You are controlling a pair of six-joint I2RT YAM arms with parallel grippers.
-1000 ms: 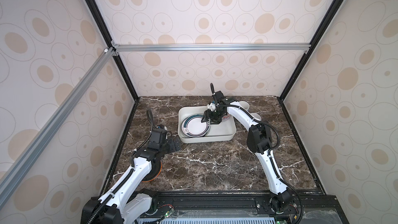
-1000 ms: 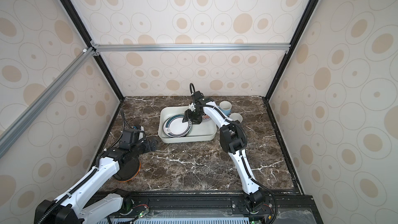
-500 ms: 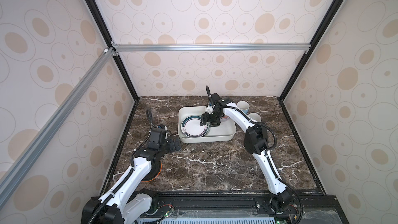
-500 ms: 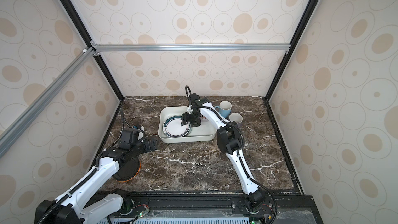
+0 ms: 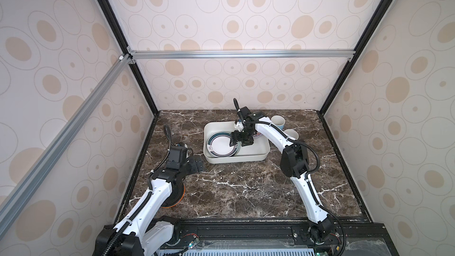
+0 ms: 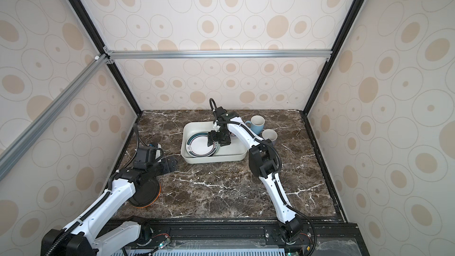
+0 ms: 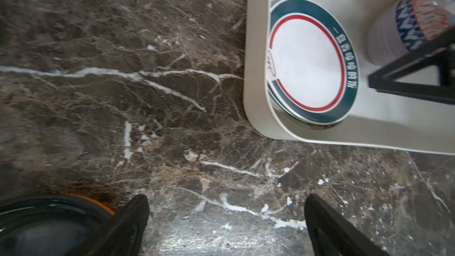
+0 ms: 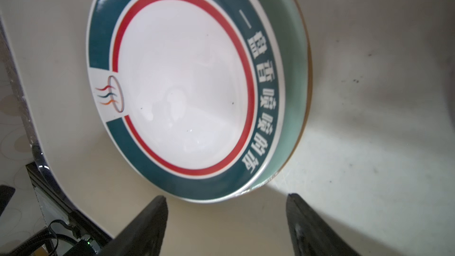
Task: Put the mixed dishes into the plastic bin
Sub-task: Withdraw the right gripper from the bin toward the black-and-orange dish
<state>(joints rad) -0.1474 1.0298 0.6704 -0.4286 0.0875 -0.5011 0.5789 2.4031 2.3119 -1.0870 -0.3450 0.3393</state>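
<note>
The white plastic bin point(image 5: 264, 153) stands at the back middle of the table. A stack of plates lies in its left half, a green-rimmed plate point(image 5: 221, 145) point(image 8: 182, 80) on top. My right gripper point(image 5: 238, 142) point(image 8: 226, 199) hovers open over that plate's right edge, holding nothing. A red-patterned bowl point(image 7: 406, 25) lies in the bin beside the stack, mostly hidden by the right arm in both top views. Left of the bin, my left gripper point(image 5: 198, 165) point(image 7: 226, 199) is open and empty above the marble. An orange and black plate point(image 6: 147, 193) point(image 7: 49, 225) lies under the left arm.
A light blue mug point(image 6: 257, 123) and a paler mug point(image 6: 269, 136) stand on the table to the right of the bin, near its back corner. The enclosure walls close in the table on three sides. Dark marble point(image 5: 246, 188) stretches in front of the bin.
My right gripper's jaws have spread wider and its wrist has shifted a little left and forward over the plates. The left arm has moved slightly left.
</note>
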